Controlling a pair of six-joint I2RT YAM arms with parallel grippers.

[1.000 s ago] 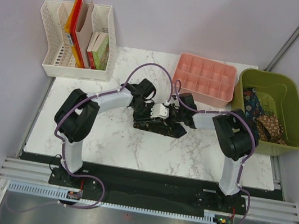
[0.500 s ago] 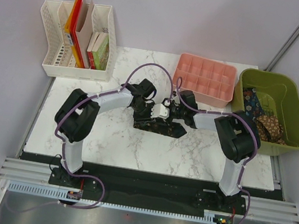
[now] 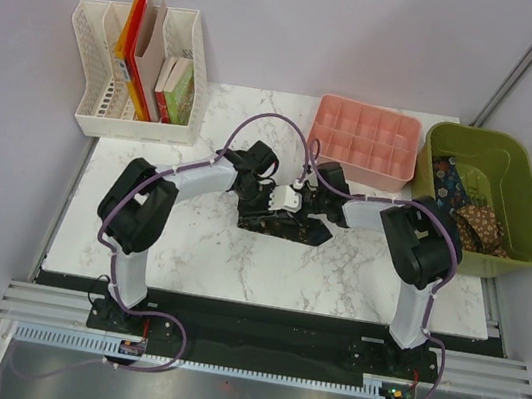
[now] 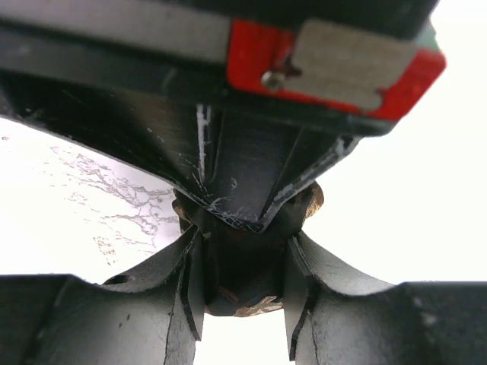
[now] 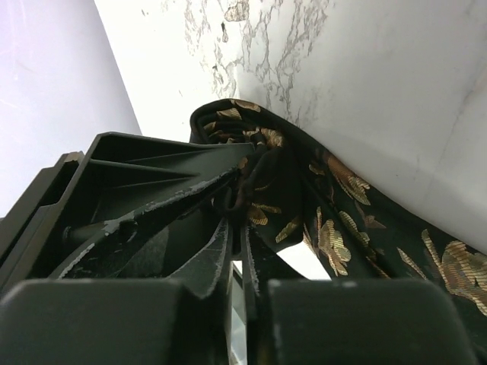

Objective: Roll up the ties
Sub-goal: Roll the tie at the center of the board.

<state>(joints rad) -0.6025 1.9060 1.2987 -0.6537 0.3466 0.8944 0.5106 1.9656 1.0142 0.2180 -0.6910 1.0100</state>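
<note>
Overhead: I see tie (image 3: 272, 226) on table (image 3: 173, 241), grip hidden. Wrist views: right gripper (image 5: 240, 236) pinches tie fold; left gripper (image 4: 242, 262) half-open, clamps tie bundle.

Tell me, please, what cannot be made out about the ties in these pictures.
Top view: both arms' jaws cover most of the tie, hiding how far it is rolled.
Left wrist view: the left jaws fill the frame; only a scrap of tie shows.
Right wrist view: the tie runs off the right edge.
Top view: ties in the green bin are too small to count.
</note>
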